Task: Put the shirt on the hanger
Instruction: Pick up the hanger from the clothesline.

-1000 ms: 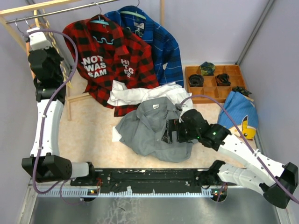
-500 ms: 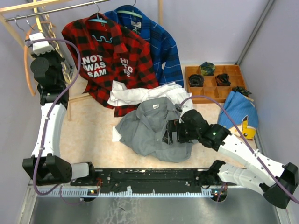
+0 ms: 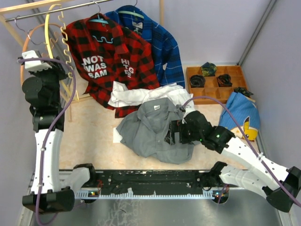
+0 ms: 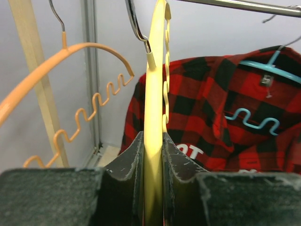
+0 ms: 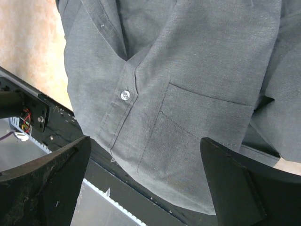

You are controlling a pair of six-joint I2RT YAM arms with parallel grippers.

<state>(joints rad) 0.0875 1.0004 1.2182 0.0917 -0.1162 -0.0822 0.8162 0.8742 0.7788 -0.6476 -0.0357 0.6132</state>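
Left wrist: left gripper [image 4: 153,140] clamps hanger [image 4: 155,94], lower part hidden; hook [image 4: 136,24] cropped.

Light: bright, even, diffuse — soft shadows only, under the shirt [image 3: 155,134] folds, centre of the top view. Glare: dull sheen on the metal strip [image 3: 155,214], bottom edge. Focus: left end effector [image 4: 153,139] blurred, lower frame of its wrist view; right wrist view sharp.
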